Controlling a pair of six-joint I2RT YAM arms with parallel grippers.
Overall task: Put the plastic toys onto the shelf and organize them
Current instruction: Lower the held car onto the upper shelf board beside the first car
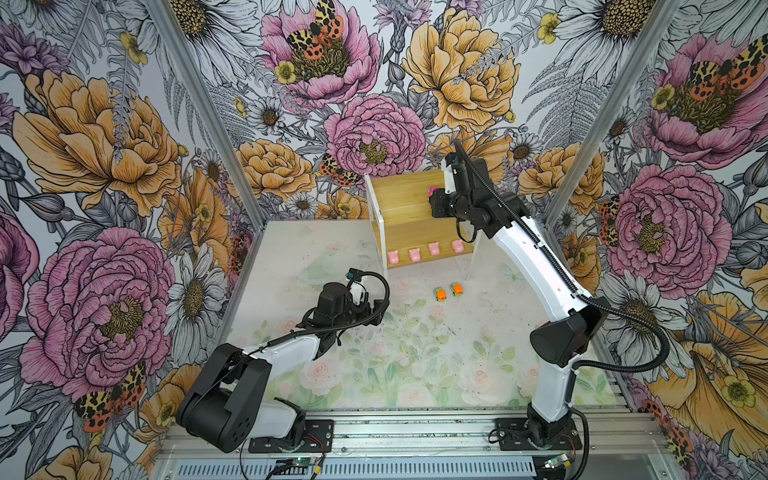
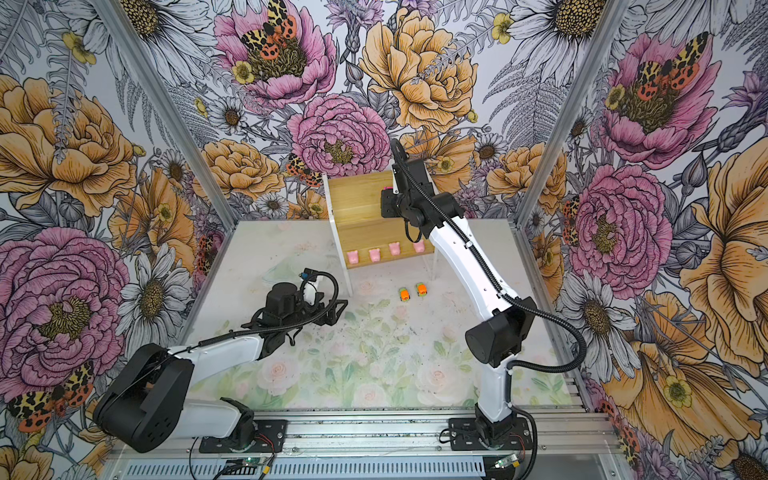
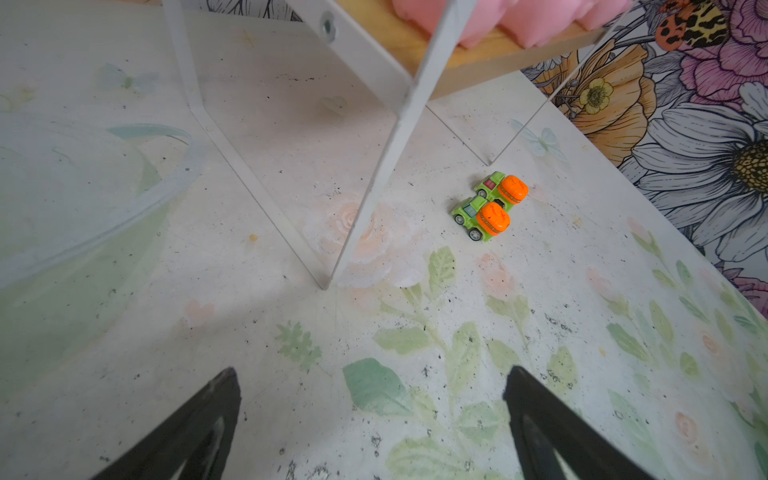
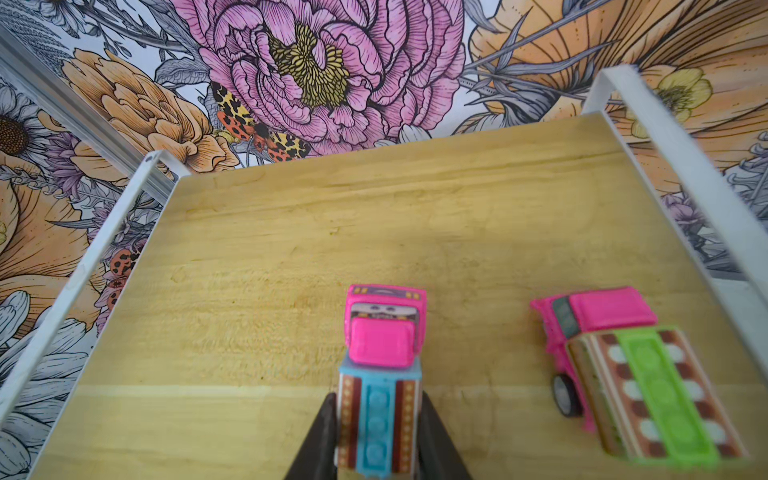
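The shelf [image 1: 395,199] stands at the back of the table, seen in both top views. Several pale pink figures [image 1: 414,254] line the front edge of its lower board. Over the upper board [image 4: 291,232] my right gripper [image 4: 379,397] is shut on a pink car with a blue back [image 4: 384,345]. To its side a pink car with a green back [image 4: 640,374] rests on the same board. Two orange-and-green cars [image 1: 440,294] [image 3: 486,216] sit side by side on the table in front of the shelf. My left gripper [image 3: 372,382] hangs open and empty over the mat, short of those cars.
A pale green shape is printed on the mat left of the shelf's white leg [image 3: 386,166]. Flower-printed walls close in three sides. The arms' metal rail [image 1: 415,428] runs along the front edge.
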